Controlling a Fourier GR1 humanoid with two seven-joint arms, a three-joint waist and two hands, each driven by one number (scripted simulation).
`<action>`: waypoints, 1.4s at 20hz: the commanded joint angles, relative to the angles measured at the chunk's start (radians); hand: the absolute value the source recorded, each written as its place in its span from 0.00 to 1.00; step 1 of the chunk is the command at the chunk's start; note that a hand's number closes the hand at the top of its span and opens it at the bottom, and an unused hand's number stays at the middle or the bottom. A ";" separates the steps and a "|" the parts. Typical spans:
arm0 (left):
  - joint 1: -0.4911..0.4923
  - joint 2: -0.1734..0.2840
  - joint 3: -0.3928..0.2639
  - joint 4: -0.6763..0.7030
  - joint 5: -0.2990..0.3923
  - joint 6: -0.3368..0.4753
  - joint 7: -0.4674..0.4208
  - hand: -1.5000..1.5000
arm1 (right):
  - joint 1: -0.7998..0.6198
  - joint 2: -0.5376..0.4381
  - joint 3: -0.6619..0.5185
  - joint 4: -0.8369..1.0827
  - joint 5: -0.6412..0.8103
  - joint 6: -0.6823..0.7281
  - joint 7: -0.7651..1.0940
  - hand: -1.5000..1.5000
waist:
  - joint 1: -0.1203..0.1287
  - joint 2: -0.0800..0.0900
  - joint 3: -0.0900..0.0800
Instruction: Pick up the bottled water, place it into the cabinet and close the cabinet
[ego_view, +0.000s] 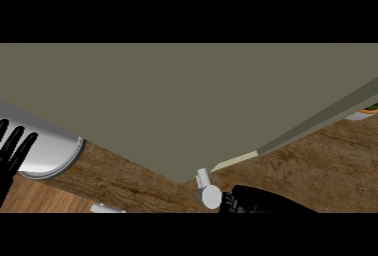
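On wooden counter (310, 165): olive cabinet door (184, 100); right hand (258, 200) by handle (208, 190), fingers unclear; left hand (15, 150) straight-fingered.

My left hand (15, 150) shows at the view's left edge as slim, matte black fingers, each a narrow tapered rod with no markings. My right hand (258, 201) shows at the lower edge as a glossy black mass with ribbed segments. No forearm casing, cables or screws can be made out.

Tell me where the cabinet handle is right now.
In the head view the handle sits low and just right of centre, at the bottom corner of the cabinet door, with the right hand beside it.
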 joint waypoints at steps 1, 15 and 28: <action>0.003 0.006 0.023 0.023 0.006 -0.005 -0.007 0.00 | -0.157 0.099 -0.019 0.155 0.044 -0.101 0.115 1.00 | -0.012 -0.006 0.002; 0.062 -0.012 0.044 0.033 -0.002 -0.015 -0.047 0.00 | -0.742 0.205 -0.181 0.733 0.095 -0.435 0.102 1.00 | -0.062 -0.007 0.014; 0.098 -0.002 0.069 0.020 0.017 -0.037 -0.054 0.00 | -0.929 0.205 -0.258 1.042 0.009 -0.739 -0.053 0.00 | -0.091 -0.001 0.018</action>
